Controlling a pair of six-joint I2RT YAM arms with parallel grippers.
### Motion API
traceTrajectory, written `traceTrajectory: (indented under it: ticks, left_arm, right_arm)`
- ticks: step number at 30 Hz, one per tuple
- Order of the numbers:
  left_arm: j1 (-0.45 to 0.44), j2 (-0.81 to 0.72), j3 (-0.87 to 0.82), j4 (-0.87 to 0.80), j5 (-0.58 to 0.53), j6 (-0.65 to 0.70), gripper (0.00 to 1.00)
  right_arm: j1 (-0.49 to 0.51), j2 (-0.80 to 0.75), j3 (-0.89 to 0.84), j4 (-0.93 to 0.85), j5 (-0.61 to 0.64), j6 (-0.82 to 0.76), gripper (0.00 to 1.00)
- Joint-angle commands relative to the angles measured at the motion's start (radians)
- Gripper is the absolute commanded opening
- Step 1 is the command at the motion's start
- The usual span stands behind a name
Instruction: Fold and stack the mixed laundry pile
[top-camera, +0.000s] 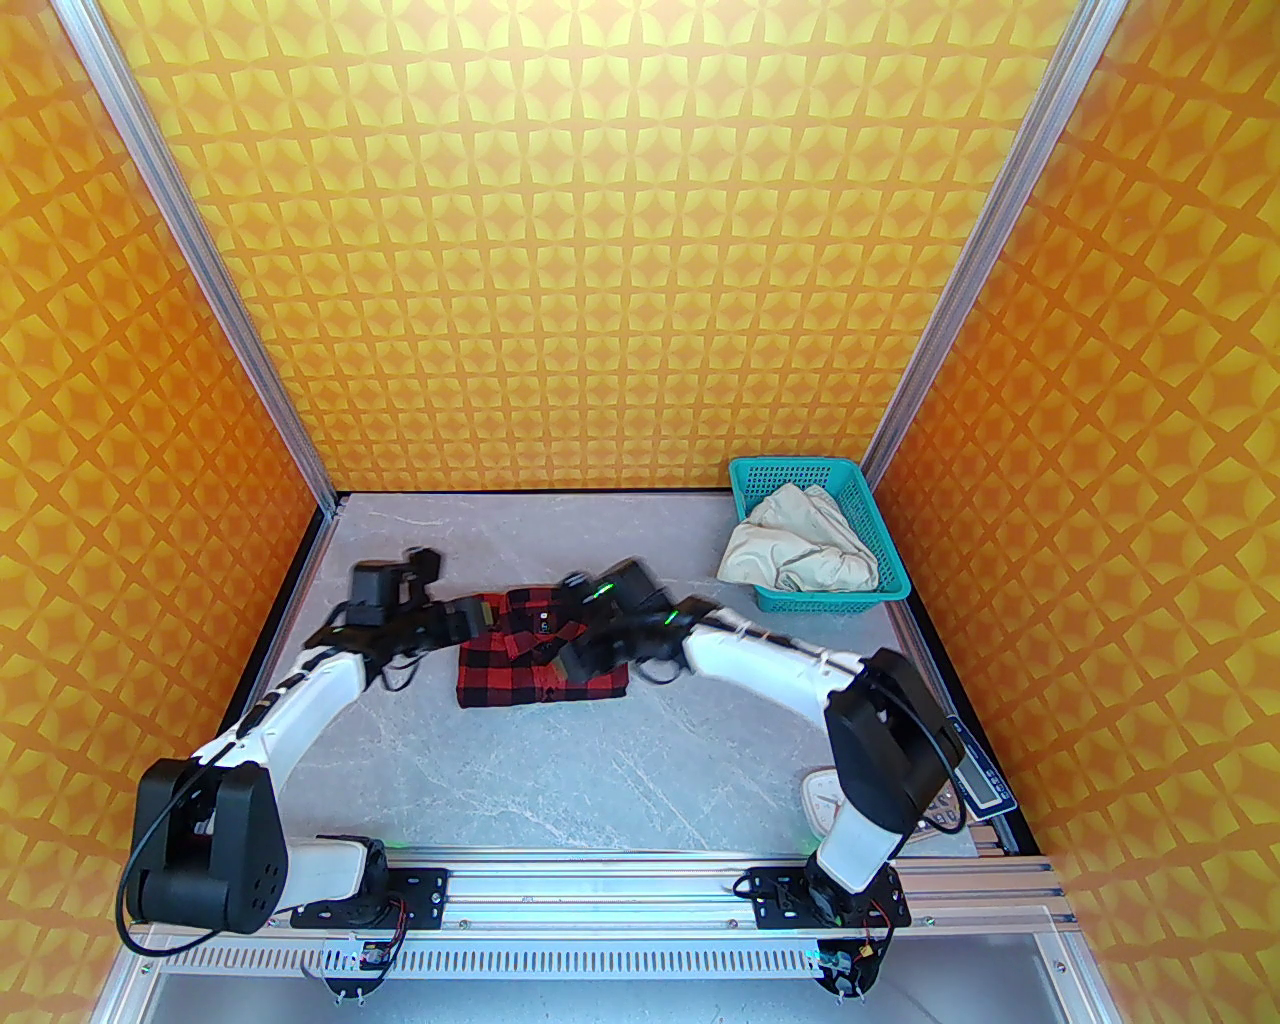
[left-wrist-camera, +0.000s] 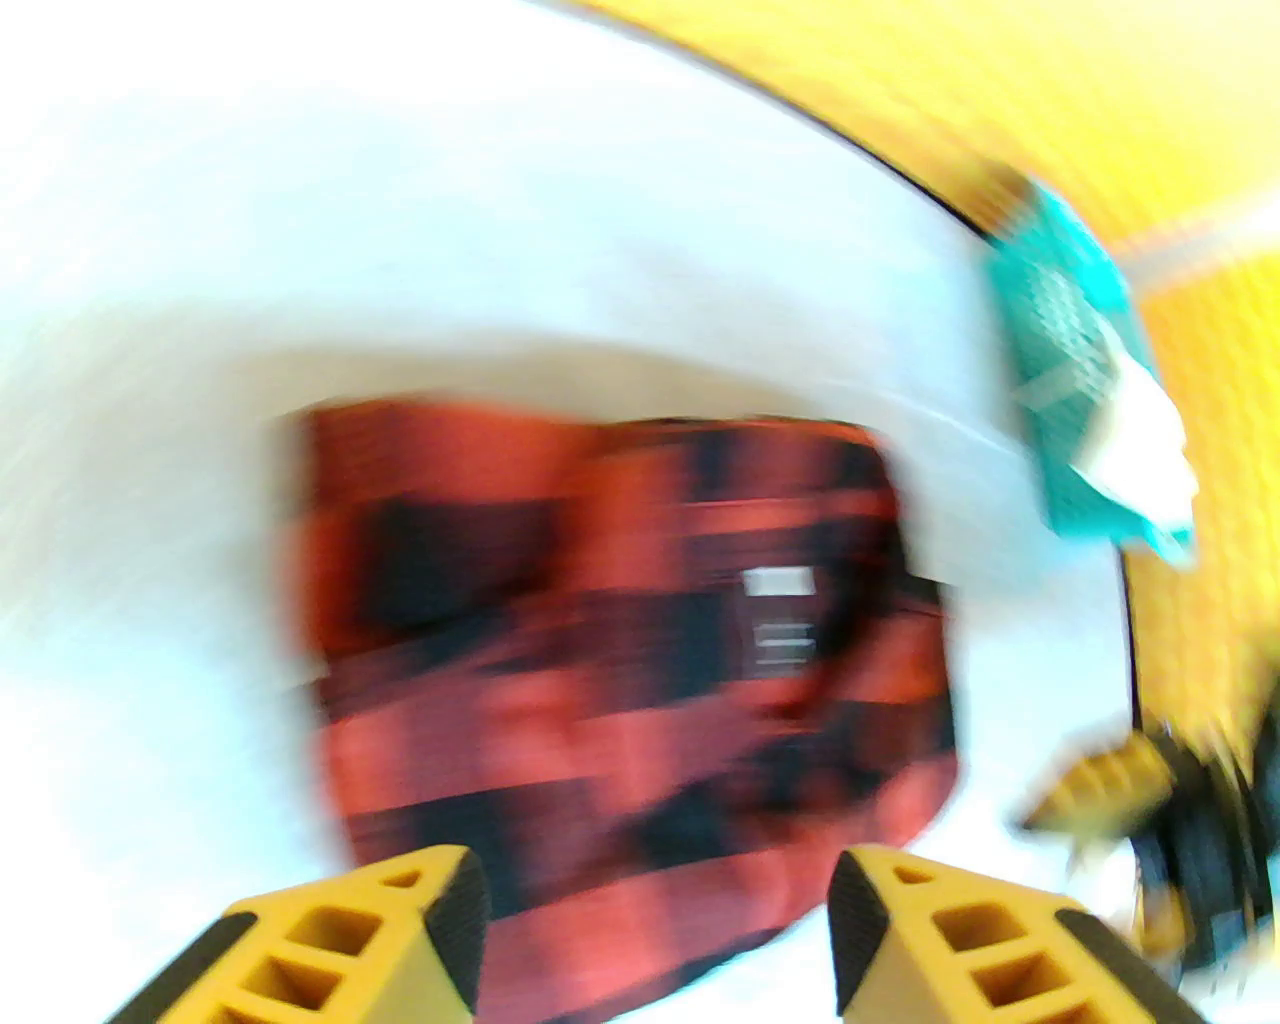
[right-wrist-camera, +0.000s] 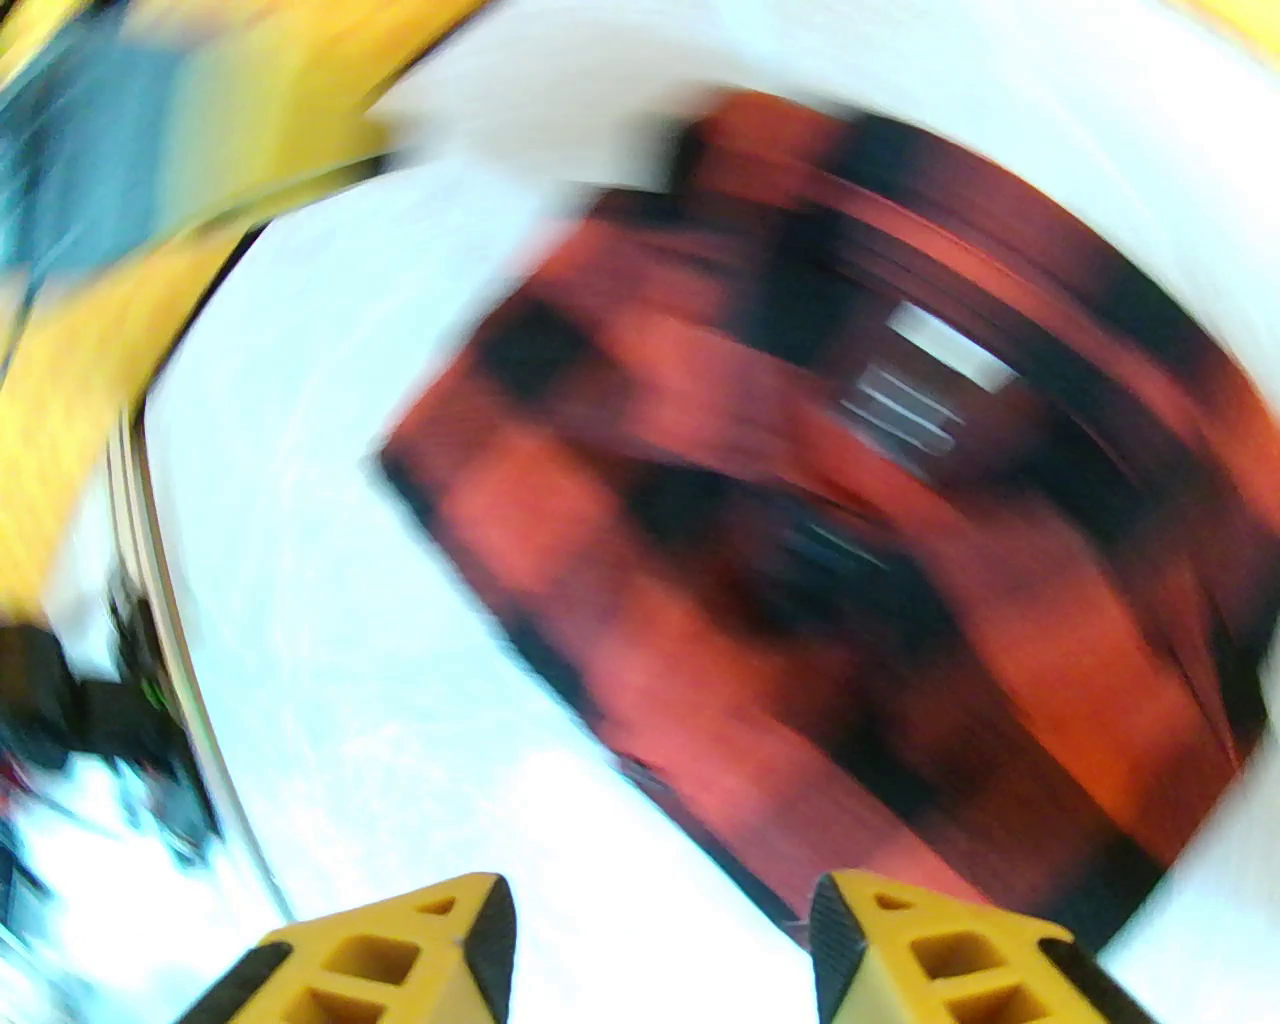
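Yellow-fingered left tool and right tool both stand wide, gripping nothing. Between them, just ahead of each, the red-and-black checked shirt lies folded into a rectangle on the grey stone-look worktop. Best to lift clear without dragging its edges. Next would come the crumpled cream trousers, in the teal plastic mesh basket far right.

Pair: left arm, right arm. White link shells, black joint housings, black cables at the shoulders, green lights behind the wrists. Black base plates screwed on silver rail. Tools: left gripper, right gripper. Yellow latticed fingers, black pads on inner faces.
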Motion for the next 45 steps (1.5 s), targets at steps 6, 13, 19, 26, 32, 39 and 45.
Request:
traceTrajectory:
  ticks: [6, 13, 19, 26, 32, 39, 45]
  left_arm:
    - [0.172, 0.055, -0.121, 0.090, 0.174, -0.100, 0.70]
    - [0.177, 0.104, -0.160, 0.155, 0.219, -0.146, 0.72]
    - [0.177, 0.106, -0.201, 0.183, 0.248, -0.173, 0.74]
    - [0.175, 0.108, -0.212, 0.155, 0.257, -0.183, 0.78]
    - [0.138, 0.125, -0.202, 0.152, 0.242, -0.259, 0.78]
    - [0.032, 0.184, -0.163, 0.212, 0.210, -0.366, 0.80]
    - [-0.043, 0.264, -0.105, 0.360, 0.211, -0.475, 0.80]
  right_arm:
    - [0.190, 0.225, 0.071, 0.218, 0.192, -0.616, 0.55]
    - [0.212, 0.417, 0.192, 0.286, 0.346, -0.712, 0.55]
    - [0.212, 0.435, 0.156, 0.408, 0.421, -0.698, 0.34]
    - [0.209, 0.386, 0.080, 0.502, 0.452, -0.678, 0.09]
    - [0.191, 0.308, -0.013, 0.609, 0.419, -0.630, 0.00]
    - [0.159, 0.252, -0.093, 0.708, 0.326, -0.577, 0.00]
    - [0.151, 0.264, -0.099, 0.702, 0.276, -0.587, 0.00]
